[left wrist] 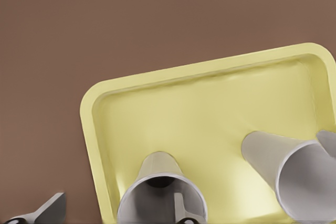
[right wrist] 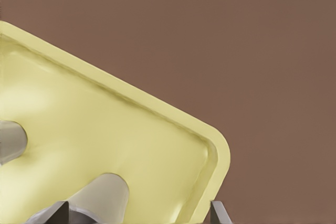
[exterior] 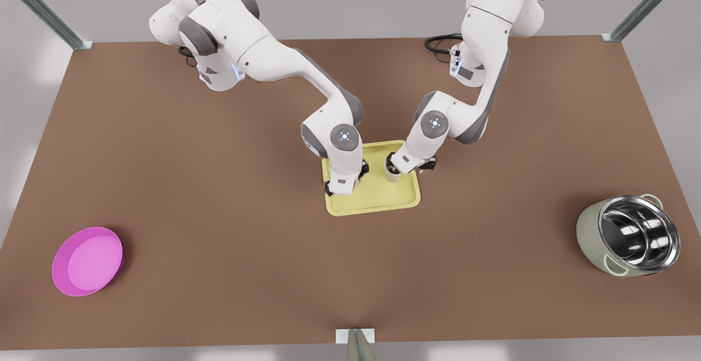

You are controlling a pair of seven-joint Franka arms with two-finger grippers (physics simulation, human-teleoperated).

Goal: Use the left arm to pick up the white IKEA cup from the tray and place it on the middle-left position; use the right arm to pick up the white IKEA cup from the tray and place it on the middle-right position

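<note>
Both arms down over tray (exterior: 378,199), which sits mid-table, nearer front edge than back.

Left gripper (exterior: 344,184) at tray's edge toward steel pot; fingers spread, one inside first white cup (left wrist: 160,192), one outside its wall. Not clenched yet.

Right gripper (exterior: 408,166) at tray's side toward magenta dish; fingers spread, one inside second white cup (exterior: 392,172), one outside its wall. No squeeze visible.

Both cups on tray floor, upright, apart. Nothing lifted. Left to do, I judge: clamp, lift, carry to bare tabletop either side of tray.
</note>
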